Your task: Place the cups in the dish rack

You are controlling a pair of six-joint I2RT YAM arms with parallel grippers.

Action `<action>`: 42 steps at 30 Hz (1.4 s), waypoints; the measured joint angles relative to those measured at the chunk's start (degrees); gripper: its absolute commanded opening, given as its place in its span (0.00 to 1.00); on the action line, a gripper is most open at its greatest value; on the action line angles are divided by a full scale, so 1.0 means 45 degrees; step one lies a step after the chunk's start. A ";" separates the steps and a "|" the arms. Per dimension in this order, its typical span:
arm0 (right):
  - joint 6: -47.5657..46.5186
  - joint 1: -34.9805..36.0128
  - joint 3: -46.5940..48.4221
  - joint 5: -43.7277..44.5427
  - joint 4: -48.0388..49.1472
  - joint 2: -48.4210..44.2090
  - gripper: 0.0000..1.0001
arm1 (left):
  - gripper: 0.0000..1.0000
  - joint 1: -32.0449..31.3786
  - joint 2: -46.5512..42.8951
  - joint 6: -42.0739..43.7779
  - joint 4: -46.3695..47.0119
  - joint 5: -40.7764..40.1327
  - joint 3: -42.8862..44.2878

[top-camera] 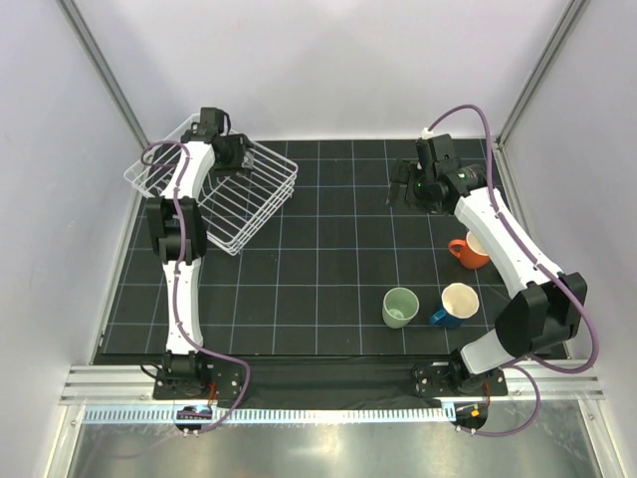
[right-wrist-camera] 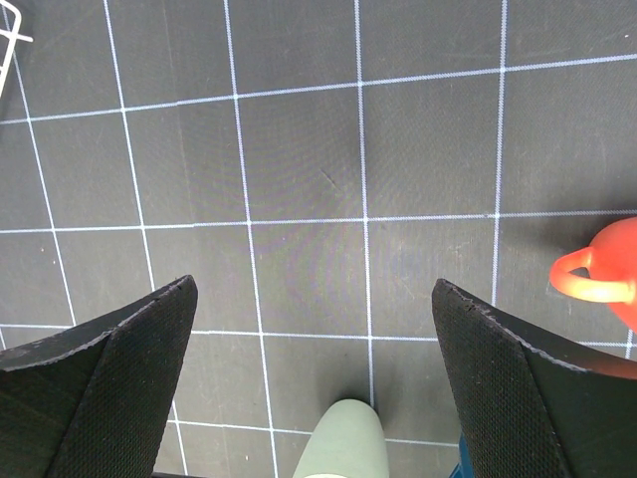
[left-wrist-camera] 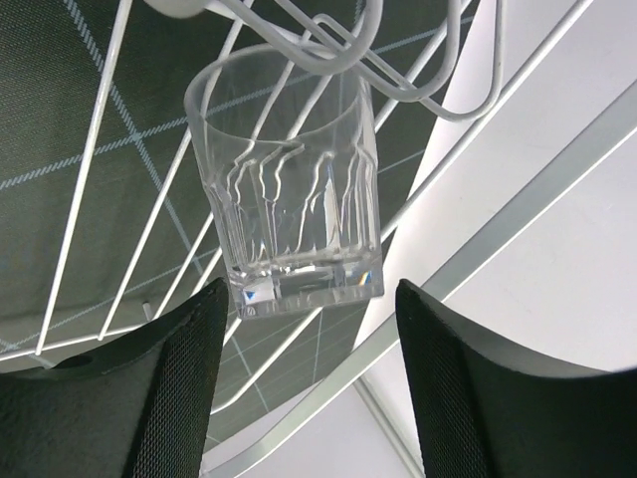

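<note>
The white wire dish rack (top-camera: 244, 209) stands at the far left of the mat. My left gripper (top-camera: 231, 159) is over it, open. In the left wrist view a clear glass (left-wrist-camera: 294, 189) lies among the rack wires (left-wrist-camera: 90, 199), its base just ahead of my open left gripper (left-wrist-camera: 309, 291), which is not gripping it. My right gripper (top-camera: 410, 185) is open and empty above the far right of the mat. The orange cup (top-camera: 470, 251), pale green cup (top-camera: 400, 307) and dark blue mug (top-camera: 456, 304) stand at the near right. No pink cup is in view.
The right wrist view shows my open right gripper (right-wrist-camera: 314, 287) over black gridded mat (right-wrist-camera: 299, 149), with the pale green cup (right-wrist-camera: 343, 443) below, the orange cup's handle (right-wrist-camera: 597, 279) at right and a rack corner (right-wrist-camera: 12, 25). White walls enclose the mat (top-camera: 328, 259).
</note>
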 measured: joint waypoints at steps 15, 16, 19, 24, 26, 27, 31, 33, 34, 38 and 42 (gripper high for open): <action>-0.0306 0.0000 0.0228 -0.0345 -0.0063 0.0185 1.00 | 0.74 0.0000 -0.0005 0.0248 0.0151 0.0058 -0.0015; -0.0355 0.0000 0.0311 -0.0457 -0.0073 0.0219 1.00 | 0.74 -0.0005 -0.0029 0.0355 0.0141 0.0058 -0.0019; -0.0607 0.0000 0.0534 -0.0971 -0.0121 0.0291 1.00 | 0.75 -0.0029 -0.0219 0.0869 0.0068 0.0058 -0.0107; -0.1064 0.0000 0.0971 -0.1817 -0.0413 0.0291 1.00 | 0.75 -0.0199 -0.1467 0.2409 -0.0641 0.0005 -0.0612; -0.1224 0.0000 0.1073 -0.2045 -0.0515 0.0287 1.00 | 0.75 -0.0350 -0.2293 0.3045 -0.0865 -0.0087 -0.1049; -0.1297 0.0000 0.1093 -0.2127 -0.0583 0.0287 1.00 | 0.75 -0.0466 -0.2856 0.3390 -0.0971 -0.0126 -0.1418; -0.1462 0.0000 0.1073 -0.2390 -0.1005 0.0253 1.00 | 0.74 -0.1112 -0.5051 0.4731 -0.1462 -0.0219 -0.2822; -0.1467 0.0000 0.0884 -0.2404 -0.1093 0.0063 1.00 | 0.73 -0.1642 -0.5921 0.5459 -0.1787 -0.0257 -0.3191; -0.1462 0.0000 0.0704 -0.2409 -0.1146 -0.0107 1.00 | 0.73 -0.1943 -0.6232 0.5906 -0.1953 -0.0267 -0.3274; -0.1365 0.0000 -0.0364 -0.2506 -0.1462 -0.1161 0.83 | 0.72 -0.3648 -0.7359 0.8170 -0.2487 -0.0442 -0.3837; -0.1200 0.0000 -0.1234 -0.2929 -0.2210 -0.2215 0.69 | 0.73 -0.5173 -0.9160 1.0059 -0.2433 -0.0296 -0.6130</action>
